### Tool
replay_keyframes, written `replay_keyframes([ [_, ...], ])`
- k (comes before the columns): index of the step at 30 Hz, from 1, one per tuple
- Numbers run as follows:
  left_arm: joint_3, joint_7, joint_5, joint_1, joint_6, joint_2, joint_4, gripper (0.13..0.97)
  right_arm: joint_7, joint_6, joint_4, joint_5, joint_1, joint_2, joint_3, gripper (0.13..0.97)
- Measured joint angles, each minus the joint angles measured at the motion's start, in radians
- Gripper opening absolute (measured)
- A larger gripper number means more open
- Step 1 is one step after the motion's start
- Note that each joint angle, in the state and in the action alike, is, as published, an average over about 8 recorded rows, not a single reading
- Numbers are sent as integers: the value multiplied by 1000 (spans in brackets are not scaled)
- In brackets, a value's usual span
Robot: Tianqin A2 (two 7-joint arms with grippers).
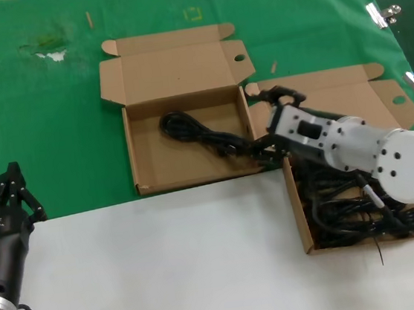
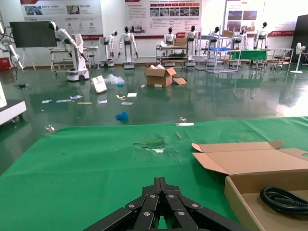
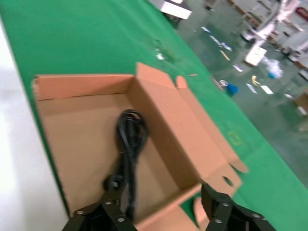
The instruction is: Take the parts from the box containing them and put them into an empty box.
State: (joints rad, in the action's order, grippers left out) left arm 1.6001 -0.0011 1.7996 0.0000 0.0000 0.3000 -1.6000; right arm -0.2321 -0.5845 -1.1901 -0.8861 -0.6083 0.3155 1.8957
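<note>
Two shallow cardboard boxes are shown on a desk (image 1: 32, 130) covered in green cloth, with a white surface along its near edge. The left box (image 1: 149, 169), whose raised lid bears a small round hole (image 1: 239, 58) near its right corner, is seen to contain one black cable (image 1: 189, 129) stretched diagonally across its floor from the far left towards the near right. The right box (image 1: 301, 219) stands just beside it, its lid folded back to the far side, and is filled with a tangle of black cables (image 1: 348, 214), partly hidden by the arm.

The right gripper (image 1: 255, 152) is placed over the near right corner of the left box, above the wall shared with the right box. Its fingers (image 3: 108, 211) are seen spread apart in the right wrist view, with the near end of the cable lying beside one of them; whether the cable is touched cannot be told. The white right arm (image 1: 387, 157) is extended from the right across the right box.

The left gripper (image 1: 9, 194) is held idle at the near left, above the edge between white surface and green cloth, well apart from both boxes. Its fingers (image 2: 154, 204) are drawn together to a point in the left wrist view, with nothing between them.
</note>
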Motion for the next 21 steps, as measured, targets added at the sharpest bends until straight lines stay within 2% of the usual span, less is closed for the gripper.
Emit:
replay_keyframes([
  [3,0,0,0,0,0,0,0,140,-39,-12,-47,23,22,11,-36,500],
  [11,0,0,0,0,0,0,0,140,-124,-46,-190,64,101,50,-142,708],
  [15,0,0,0,0,0,0,0,140,-154,-59,-268,71,156,70,-196,708],
  [21,0,0,0,0,0,0,0,140,-177,-68,-369,55,240,95,-261,822],
])
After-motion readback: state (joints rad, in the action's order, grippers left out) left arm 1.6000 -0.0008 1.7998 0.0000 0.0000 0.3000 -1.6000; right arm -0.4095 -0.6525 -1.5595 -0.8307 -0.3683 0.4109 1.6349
